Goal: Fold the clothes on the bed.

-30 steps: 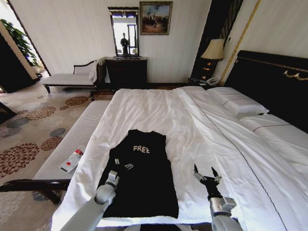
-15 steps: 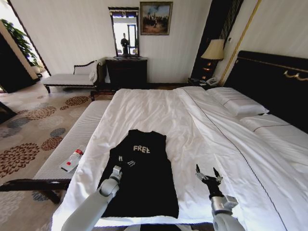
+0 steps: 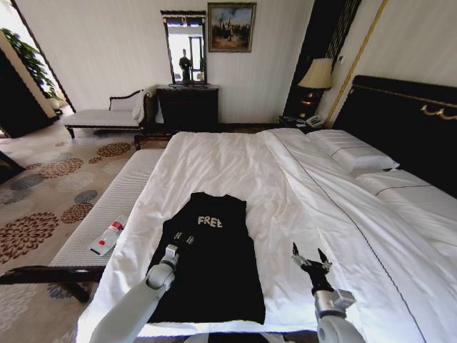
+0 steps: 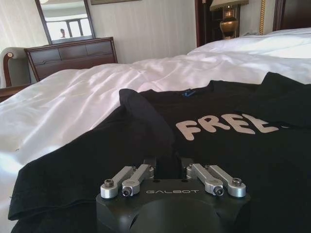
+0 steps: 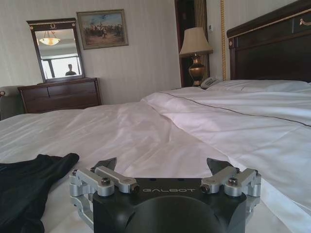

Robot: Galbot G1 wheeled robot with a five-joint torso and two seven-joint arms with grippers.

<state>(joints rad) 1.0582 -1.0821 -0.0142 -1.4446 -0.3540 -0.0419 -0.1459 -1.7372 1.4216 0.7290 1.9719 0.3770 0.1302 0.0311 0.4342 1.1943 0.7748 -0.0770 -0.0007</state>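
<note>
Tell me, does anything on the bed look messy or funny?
A little. The black T-shirt has its right sleeve folded inward, and the left claw is over its left side. A red-and-white bottle lies loose on the bench beside the bed.

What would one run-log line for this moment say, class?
left gripper: over T-shirt, near sleeve | right gripper: open, above duvet | T-shirt: flat, right sleeve folded in

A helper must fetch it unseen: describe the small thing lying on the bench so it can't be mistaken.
Beside the big white bed runs a long white-cushioned bench with a dark frame. Near its close end lies a small white tube-like item with red markings, the one loose thing on that cushion, left of the black T-shirt.
</note>
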